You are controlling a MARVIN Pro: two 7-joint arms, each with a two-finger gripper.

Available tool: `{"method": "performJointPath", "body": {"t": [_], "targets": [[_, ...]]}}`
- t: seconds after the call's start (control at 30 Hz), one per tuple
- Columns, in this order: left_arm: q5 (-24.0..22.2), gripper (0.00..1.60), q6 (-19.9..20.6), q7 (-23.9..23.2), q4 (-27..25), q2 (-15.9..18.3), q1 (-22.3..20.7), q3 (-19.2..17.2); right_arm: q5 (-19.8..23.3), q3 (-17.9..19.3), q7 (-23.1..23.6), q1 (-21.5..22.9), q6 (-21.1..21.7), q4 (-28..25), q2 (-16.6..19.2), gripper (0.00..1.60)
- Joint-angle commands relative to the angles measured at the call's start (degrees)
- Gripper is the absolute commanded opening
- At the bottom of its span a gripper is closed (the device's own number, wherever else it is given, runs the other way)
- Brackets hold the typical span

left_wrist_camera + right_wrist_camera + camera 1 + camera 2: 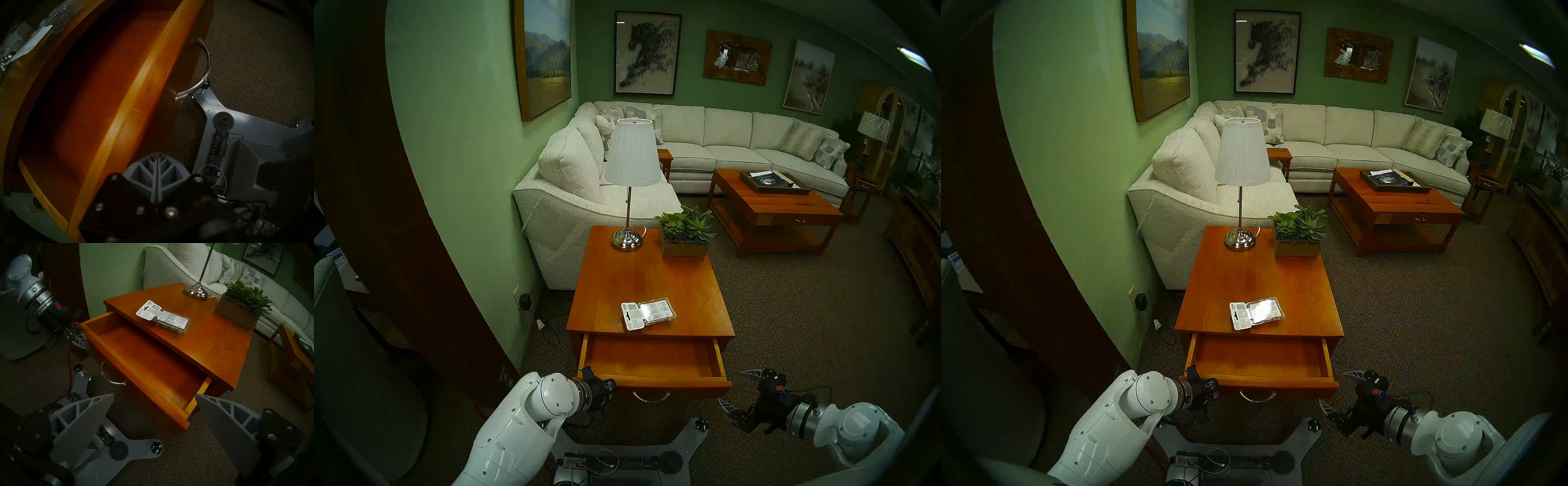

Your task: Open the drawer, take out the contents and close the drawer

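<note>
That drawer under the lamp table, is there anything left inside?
Empty. The drawer stands pulled out with bare wood inside; the blister pack lies on the tabletop.

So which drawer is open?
The near side table's drawer, pulled out and empty below the blister pack. The coffee table's drawer is shut.

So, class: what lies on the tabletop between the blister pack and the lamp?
Nothing. In the head view, bare wood runs from the blister pack up to the lamp; the succulent planter sits off to the side.
</note>
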Motion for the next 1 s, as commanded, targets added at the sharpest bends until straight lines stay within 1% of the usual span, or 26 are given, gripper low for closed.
{"method": "performJointPath", "body": {"t": [0.0, 0.07, 0.1, 0.13, 0.17, 0.2, 0.23, 0.27, 0.3, 0.37, 0.4, 0.43, 0.47, 0.5, 0.53, 0.6, 0.67, 0.87, 0.97], "targets": [[0.55, 0.00, -1.03, 4.78, 1.37, -2.72, -5.02, -0.65, 0.10, 0.43, 0.07, 0.13, -0.40, -1.39, 0.12, 1.60], [0.81, 0.00, -1.03, 5.88, 3.15, -3.43, -6.63, -0.89, 0.10, 0.41, 0.07, 0.16, -0.40, -1.36, 0.13, 1.60], [1.43, 0.00, -1.03, 6.66, 2.79, -4.19, -6.12, -1.78, 0.10, 0.39, 0.06, 0.18, -0.39, -1.32, 0.13, 1.60], [1.21, 0.00, -0.80, 7.00, 4.58, -4.26, -8.07, -1.38, 0.10, 0.37, 0.06, 0.21, -0.39, -1.30, 0.14, 1.60], [1.71, 0.00, -1.08, 7.78, 4.33, -4.96, -7.48, -2.23, 0.10, 0.36, 0.06, 0.22, -0.38, -1.28, 0.14, 1.60], [1.53, 0.00, -0.99, 8.08, 6.10, -4.90, -9.44, -1.68, 0.10, 0.35, 0.06, 0.23, -0.38, -1.26, 0.14, 1.60], [2.06, 0.00, -1.28, 8.90, 5.45, -5.60, -8.42, -2.58, 0.10, 0.34, 0.06, 0.24, -0.38, -1.25, 0.14, 1.60], [2.17, 0.00, -1.19, 9.76, 6.05, -6.54, -8.75, -3.31, 0.10, 0.32, 0.05, 0.26, -0.38, -1.23, 0.15, 1.60], [1.81, 0.00, -0.98, 9.83, 7.80, -6.72, -10.60, -3.00, 0.10, 0.32, 0.05, 0.27, -0.38, -1.21, 0.15, 1.60], [2.04, 0.00, -1.00, 10.93, 7.75, -7.84, -10.19, -4.07, 0.10, 0.30, 0.05, 0.28, -0.38, -1.19, 0.16, 1.60], [1.90, 0.00, -0.86, 11.10, 9.25, -8.12, -11.63, -3.94, 0.10, 0.30, 0.05, 0.29, -0.38, -1.19, 0.16, 1.60], [1.96, 0.00, -0.83, 11.73, 8.98, -8.82, -11.13, -4.61, 0.11, 0.29, 0.05, 0.29, -0.38, -1.17, 0.16, 1.60], [1.40, 0.00, -0.57, 11.67, 12.30, -9.05, -14.41, -4.01, 0.11, 0.29, 0.04, 0.30, -0.38, -1.17, 0.17, 1.60], [1.57, 0.00, -0.69, 12.45, 11.90, -9.81, -13.74, -4.75, 0.11, 0.28, 0.04, 0.30, -0.38, -1.16, 0.17, 1.60], [1.57, 0.00, -0.69, 12.45, 11.90, -9.81, -13.74, -4.75, 0.11, 0.28, 0.04, 0.30, -0.38, -1.16, 0.17, 1.60], [1.51, 0.00, -0.72, 13.41, 12.39, -10.88, -13.78, -5.53, 0.11, 0.28, 0.03, 0.30, -0.38, -1.16, 0.17, 1.60], [1.18, 0.00, -0.94, 14.14, 12.85, -11.04, -14.08, -5.72, 0.12, 0.27, 0.03, 0.30, -0.38, -1.15, 0.18, 1.60], [0.75, 0.00, -1.26, 16.30, 16.51, -12.21, -17.00, -6.38, 0.12, 0.27, 0.02, 0.30, -0.38, -1.15, 0.19, 1.60], [0.42, 0.00, -1.48, 17.17, 16.93, -12.36, -17.48, -6.80, 0.13, 0.26, 0.01, 0.31, -0.38, -1.14, 0.19, 1.60]]}}
